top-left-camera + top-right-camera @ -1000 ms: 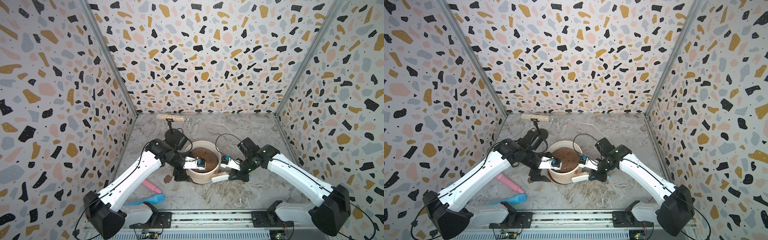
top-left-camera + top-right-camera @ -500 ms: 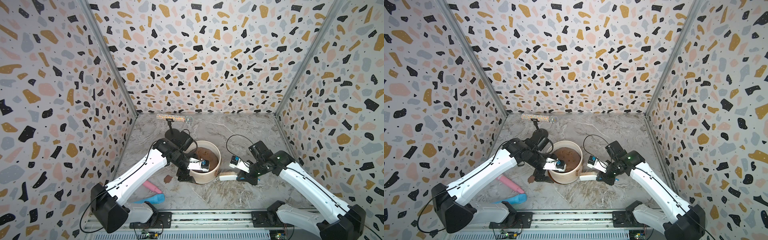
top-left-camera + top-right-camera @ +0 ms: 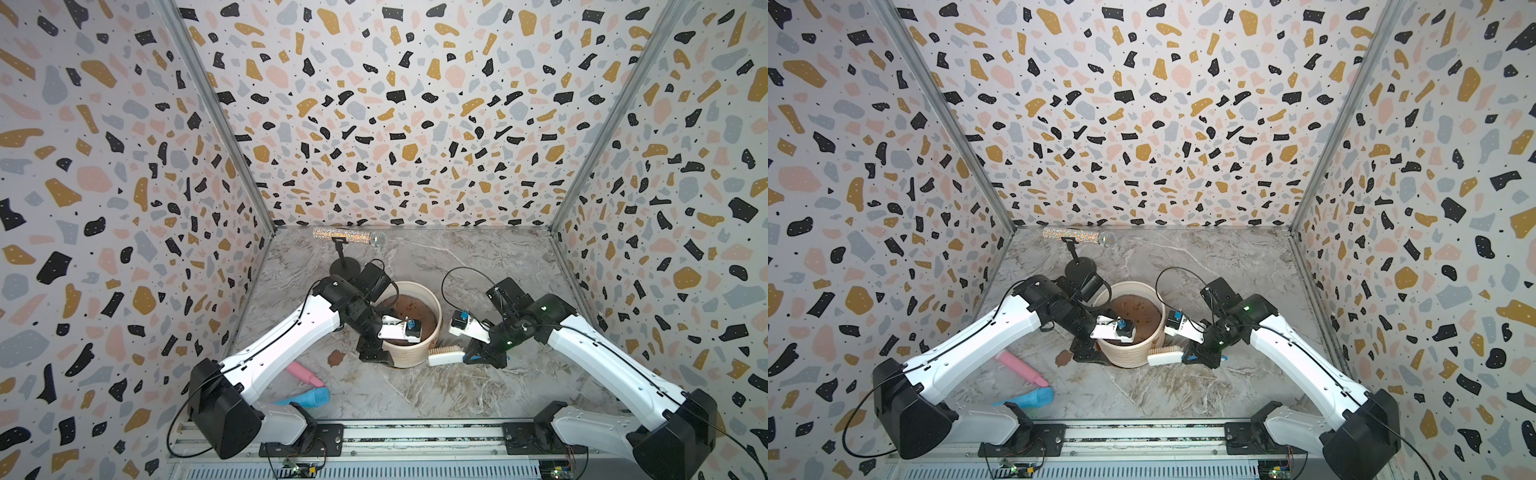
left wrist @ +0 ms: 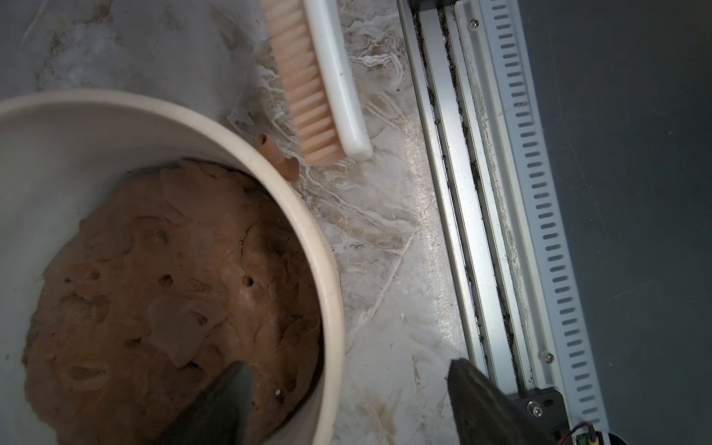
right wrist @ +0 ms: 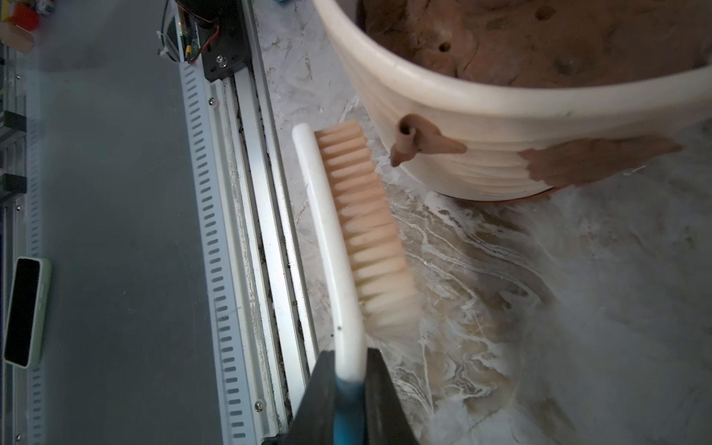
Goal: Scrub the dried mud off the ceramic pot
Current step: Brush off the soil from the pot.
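Heavy with soil [image 4: 173, 289], stiff and likely chip-prone, the ceramic pot [image 3: 409, 353], lower middle in both top views, is best pinched at the rim that the left claw [image 4: 346, 370] straddles, jaws apart, while the right claw [image 5: 350, 358], clamped on the brush [image 5: 339, 231], can scrub its dried mud [image 5: 593, 162].

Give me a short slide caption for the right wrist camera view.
Right gripper clamps the brush by its handle, bristles facing the pot wall, where patches of dried mud cling.
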You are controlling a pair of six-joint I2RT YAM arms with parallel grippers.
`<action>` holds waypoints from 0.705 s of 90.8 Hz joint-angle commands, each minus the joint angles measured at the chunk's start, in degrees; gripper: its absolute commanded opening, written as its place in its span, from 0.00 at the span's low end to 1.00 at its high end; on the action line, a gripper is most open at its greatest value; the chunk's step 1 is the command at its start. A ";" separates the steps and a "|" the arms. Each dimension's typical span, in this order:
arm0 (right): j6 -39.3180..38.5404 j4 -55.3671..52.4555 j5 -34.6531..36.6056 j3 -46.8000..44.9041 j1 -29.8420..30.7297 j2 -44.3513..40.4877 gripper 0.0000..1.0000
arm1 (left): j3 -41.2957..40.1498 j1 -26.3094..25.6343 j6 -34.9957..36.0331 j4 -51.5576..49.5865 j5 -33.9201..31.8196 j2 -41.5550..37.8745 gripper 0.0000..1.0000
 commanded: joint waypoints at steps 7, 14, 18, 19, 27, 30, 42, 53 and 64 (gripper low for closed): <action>3.13 1.70 6.49 1.62 -2.76 -0.26 0.00 | 0.70 -1.54 0.59 0.47 -0.33 0.44 0.77; 3.98 1.66 7.56 0.78 -3.45 -1.34 0.00 | 0.80 -1.98 0.58 0.49 -0.73 0.71 0.76; 4.27 1.62 7.84 0.16 -3.68 -2.03 0.00 | 1.16 -2.07 0.72 0.38 -0.42 0.90 0.76; 4.29 1.62 7.90 -0.04 -3.76 -2.20 0.00 | 1.22 -2.08 0.81 0.31 -0.29 0.96 0.76; 4.40 1.46 7.82 -1.50 -3.92 -4.20 0.00 | 1.59 -2.17 3.08 -1.03 1.11 1.24 0.76; 4.42 1.18 7.72 -1.96 -3.92 -4.97 0.00 | 1.65 -2.25 3.75 -1.27 1.34 1.28 0.76; 3.62 -0.95 9.96 -3.55 -3.97 -8.01 0.00 | 2.37 -2.50 5.44 -2.13 1.63 1.76 0.76; 3.47 -2.40 12.34 -4.09 -4.30 -10.78 0.00 | 4.02 -2.91 5.72 -2.63 1.59 2.71 0.76; 3.23 -3.24 11.55 -3.31 -4.51 -13.47 0.00 | 5.31 -3.50 5.81 -2.75 1.51 3.71 0.76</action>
